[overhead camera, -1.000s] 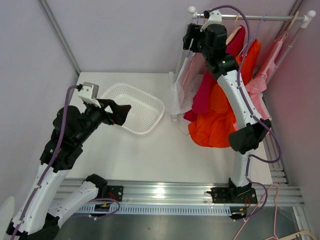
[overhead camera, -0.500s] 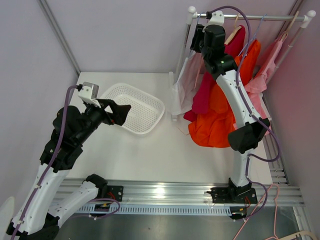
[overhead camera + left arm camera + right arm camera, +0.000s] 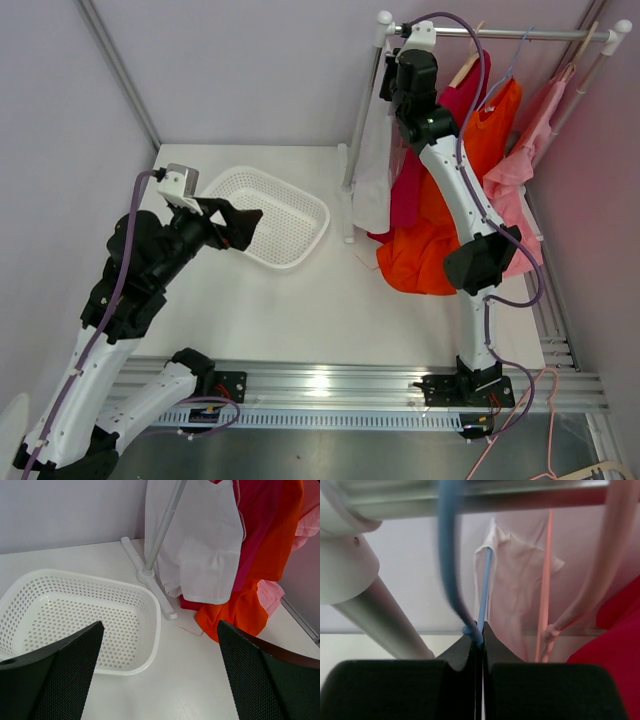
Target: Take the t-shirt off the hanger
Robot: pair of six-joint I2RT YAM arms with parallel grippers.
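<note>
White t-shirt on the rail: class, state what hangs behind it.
Seen from the left wrist, a magenta garment and an orange garment hang behind the white t-shirt. It covers part of each, so their full shapes are hidden.

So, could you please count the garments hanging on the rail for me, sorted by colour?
white t-shirt: 1
magenta garment: 1
orange garment: 1
pink garment: 1 (its folds read as one piece)
Total: 4
</note>
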